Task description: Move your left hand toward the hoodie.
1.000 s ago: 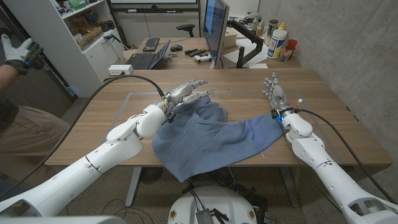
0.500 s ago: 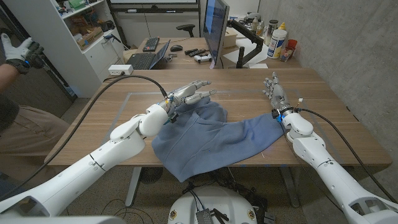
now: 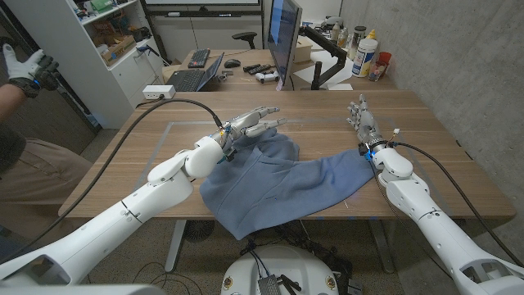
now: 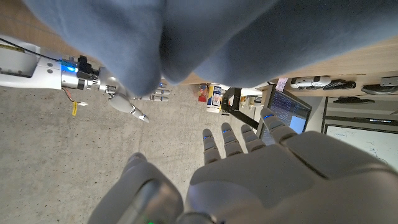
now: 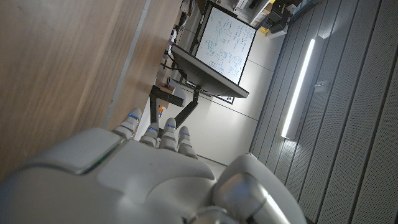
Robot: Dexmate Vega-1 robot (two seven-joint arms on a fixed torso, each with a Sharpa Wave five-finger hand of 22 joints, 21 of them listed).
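A blue hoodie (image 3: 278, 184) lies crumpled across the middle of the wooden table (image 3: 426, 131), part of it hanging over the front edge. My left hand (image 3: 250, 124) hovers just above the hoodie's far left corner, fingers spread and holding nothing. In the left wrist view the blue hoodie (image 4: 186, 37) spreads beyond my left hand (image 4: 261, 168). My right hand (image 3: 362, 119) stands at the hoodie's right end, fingers straight and apart, empty. It also shows as my right hand (image 4: 121, 96) in the left wrist view and as my right hand (image 5: 155, 168) over bare wood.
A monitor (image 3: 284, 37) on an arm stands behind the table's far edge, with bottles (image 3: 366, 53) to its right. A laptop (image 3: 195, 78) sits on a desk behind. A person's gloved hand (image 3: 24, 67) is at far left beside a white shelf (image 3: 98, 41).
My left hand has edged slightly farther and to the right above the hoodie's far left corner. The right hand and the hoodie have stayed put.
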